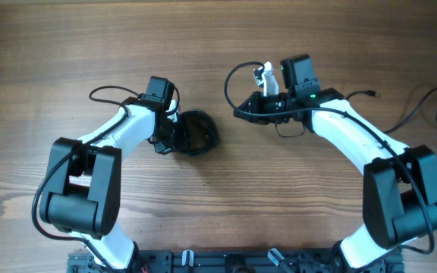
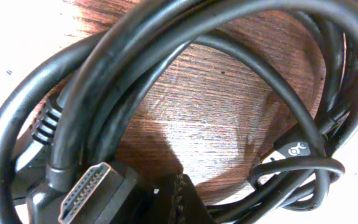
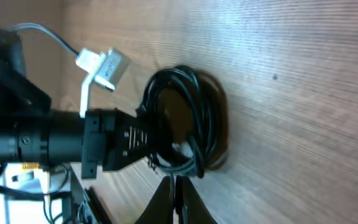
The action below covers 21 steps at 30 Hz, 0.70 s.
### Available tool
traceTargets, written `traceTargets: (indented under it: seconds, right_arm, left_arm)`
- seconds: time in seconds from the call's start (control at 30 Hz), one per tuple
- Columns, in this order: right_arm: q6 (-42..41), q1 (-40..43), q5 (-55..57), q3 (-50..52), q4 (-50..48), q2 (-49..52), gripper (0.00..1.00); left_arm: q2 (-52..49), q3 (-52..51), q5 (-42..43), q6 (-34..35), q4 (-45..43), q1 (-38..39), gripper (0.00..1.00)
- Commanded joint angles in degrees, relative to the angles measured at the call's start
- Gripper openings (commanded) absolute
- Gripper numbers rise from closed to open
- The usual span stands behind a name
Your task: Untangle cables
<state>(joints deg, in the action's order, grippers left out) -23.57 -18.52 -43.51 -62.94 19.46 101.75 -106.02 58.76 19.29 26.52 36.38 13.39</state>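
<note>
Left fingers (image 1: 165, 141): pressed together, tips touching the left edge of the coil. Whether a strand is nipped between them cannot be told.

Right fingers (image 3: 165, 208): pressed together into one dark wedge at the bottom centre of the right wrist frame, with nothing seen between them. In the overhead frame they sit upper right of centre, apart from the coil.

Cables (image 1: 212, 135): black cords wound in one round coil, lying flat just left of centre in the overhead frame, between the two arms. Bare wood shows through the coil's middle. Thick and thin loops overlap across the whole left wrist frame.

Flat plug (image 2: 86, 193): metal-mouthed, at the lower left of the left wrist frame, beneath the loops.

Tabletop (image 1: 218, 205): brown wood grain.

White connector (image 3: 103, 65): on the left arm, at the upper left of the right wrist frame.
</note>
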Motion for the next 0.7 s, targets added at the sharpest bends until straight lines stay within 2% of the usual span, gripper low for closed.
traceTargets:
  seconds: [0.0, 0.07, 0.1, 0.13, 0.17, 0.23, 0.33, 0.47, 0.63, 0.67]
  right_arm:
    - [2.45, -4.52, 5.09, -0.04, 3.1, -0.85, 0.2]
    - [2.45, -8.22, 10.4, -0.04, 4.5, -0.83, 0.3]
    - [2.51, -9.73, 11.72, -0.04, 4.15, -0.83, 0.41]
    - [2.12, -10.43, 12.02, -0.04, 3.28, -0.83, 0.17]
    - [0.52, -10.49, 11.61, -0.04, 1.75, -0.83, 0.04]
    - [1.14, -11.02, 15.52, -0.04, 2.82, -0.72, 0.07]
    - [2.38, -15.69, 22.93, 0.66, 2.38, -0.48, 0.27]
    - [-0.85, -20.33, 32.94, 0.66, 1.57, 0.61, 0.26]
    - [-1.77, -20.52, 33.42, 0.66, 0.44, 4.92, 0.26]
    - [-2.05, -20.52, 32.72, 0.66, -0.02, 5.81, 0.24]
  left_arm:
    - [-2.75, -2.62, -9.77, 0.96, 0.02, -0.76, 0.04]
    - [-2.75, -2.62, -9.79, 0.96, 0.0, -0.76, 0.04]
    - [-2.75, -2.62, -9.79, 0.96, 0.0, -0.76, 0.04]
    - [-2.75, -2.62, -9.77, 0.96, 0.0, -0.76, 0.04]
    - [-2.75, -2.62, -9.77, 0.96, 0.0, -0.76, 0.04]
    - [-2.75, -2.62, -9.77, 0.96, 0.0, -0.76, 0.04]
    - [-2.75, -2.62, -9.77, 0.96, 0.0, -0.76, 0.04]
    - [-2.75, -2.62, -9.77, 0.96, 0.0, -0.76, 0.04]
    - [-2.75, -2.62, -9.77, 0.96, -0.02, -0.76, 0.05]
    - [-2.75, -2.62, -9.77, 0.96, -0.02, -0.76, 0.05]
